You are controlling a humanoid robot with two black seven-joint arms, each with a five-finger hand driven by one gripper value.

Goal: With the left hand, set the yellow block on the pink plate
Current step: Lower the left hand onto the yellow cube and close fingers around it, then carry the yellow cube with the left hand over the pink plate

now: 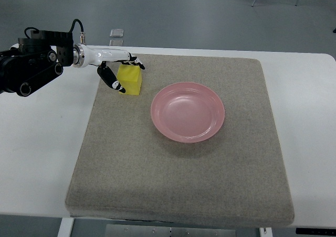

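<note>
A: Where does the yellow block point(130, 80) sit?

B: On the grey mat point(178, 195) that covers most of the white counter point(31, 158), near the mat's far left corner; it rests flat, well short of the pink plate point(188, 111), which lies to its right, nearer the middle of the mat and a little toward the far edge.

A: Which way does the block point?

B: It looks close to a cube, so no long axis stands out; its top face is level, and its sides run slightly askew to the mat's edges, one lit face turned toward the near edge.

A: And the left hand point(116, 69)?

B: Its arm comes in from the counter's left edge, dark joints first, then a white wrist; the hand reaches the block at the far left of the mat; the black fingers point(111, 81) are spread around it, one set lying along the block's far top edge, another curling down its left side; whether they press on it firmly I cannot tell, but the block rests on the mat.

A: The plate?

B: Round, shallow, upright; nothing lies in it.
</note>
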